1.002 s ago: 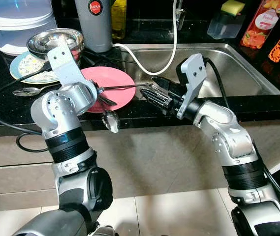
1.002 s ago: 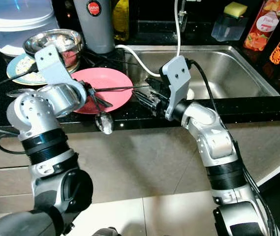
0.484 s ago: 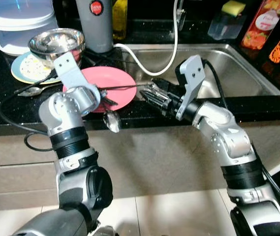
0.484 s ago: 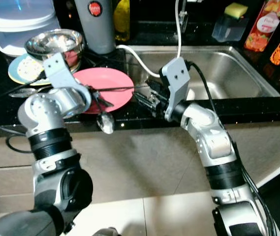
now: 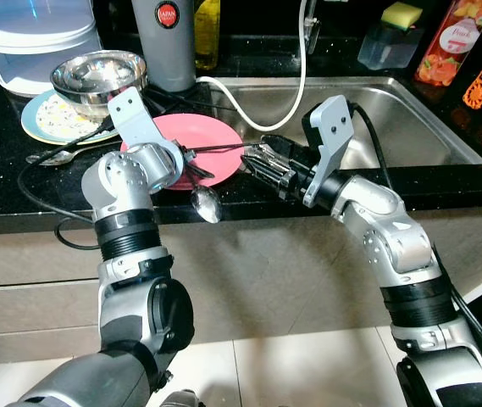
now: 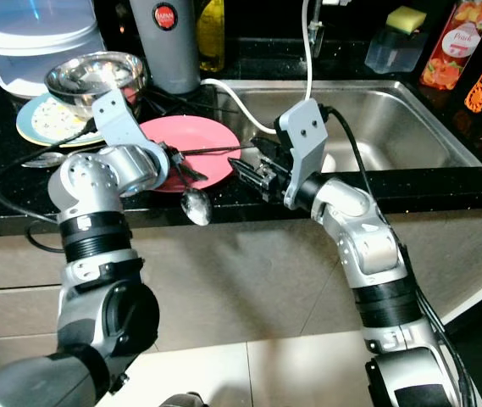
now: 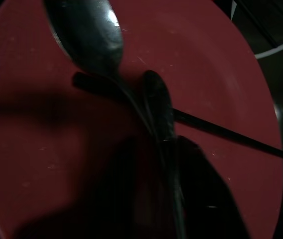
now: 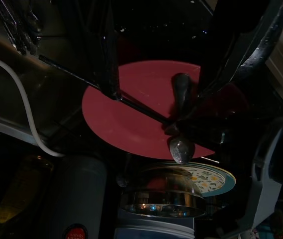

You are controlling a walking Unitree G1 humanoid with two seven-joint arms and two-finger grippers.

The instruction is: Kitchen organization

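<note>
A pink plate (image 5: 215, 131) sits on the black counter just left of the sink. My left gripper (image 5: 195, 167) hovers over its near edge, shut on a metal spoon (image 5: 206, 203) whose bowl hangs down past the counter's front. In the left wrist view the spoon (image 7: 89, 40) lies against the red plate. A thin black stick (image 5: 224, 147) runs across the plate from the left gripper toward my right gripper (image 5: 257, 161). The right gripper is level at the plate's right rim, open, fingers (image 8: 104, 55) wide apart with the stick (image 8: 141, 107) passing by one of them.
A steel bowl (image 5: 98, 75) rests on a floral plate (image 5: 41, 119), with another spoon (image 5: 54, 155) beside it. Behind stand a grey flask (image 5: 166, 42) and a white container (image 5: 33, 42). The sink (image 5: 410, 127) with a white hose (image 5: 257, 110) lies right.
My left arm has swung to the right, carrying the spoon along the counter's front edge toward the right gripper. The right arm has barely moved.
</note>
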